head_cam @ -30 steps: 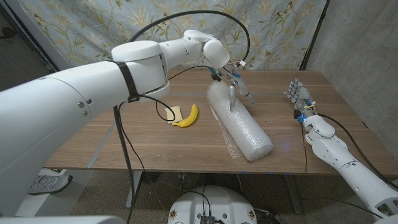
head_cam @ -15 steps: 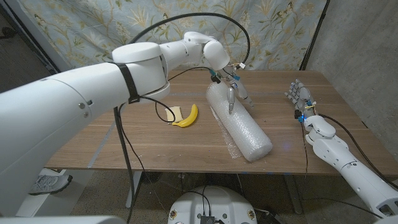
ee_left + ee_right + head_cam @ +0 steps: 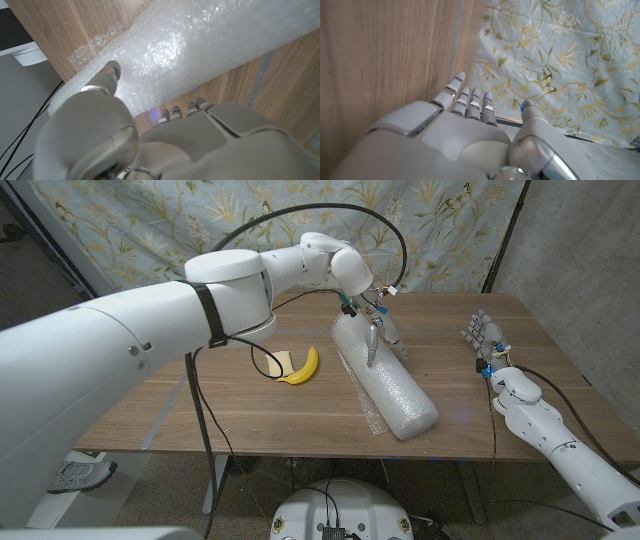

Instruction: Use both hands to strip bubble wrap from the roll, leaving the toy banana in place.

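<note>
Near the middle of the brown wooden table, running at a slant from the far middle toward the near edge: a thick white cylindrical roll of bubble wrap. At its near end, a loose clear flap of wrap lying on the wood.

On the roll's far end, the white left hand — thumb laid down over the top of the roll, fingers reaching down the far side. From the left wrist view, same left hand with thumb tip pressed on the wrap and fingertips beside the roll, well above the wood. Open over the roll, then.

To the left of the roll, well apart from it, toward the table's middle: a small yellow plastic toy banana, lying on its side, untouched, beside a pale flat scrap.

Near the table's right edge, the white right hand — held about level, fingers pointing to the far side, a little apart, nothing held. From the right wrist view, right hand beside the wood, fingers straight and close together, floral patterned curtain beyond.
</note>
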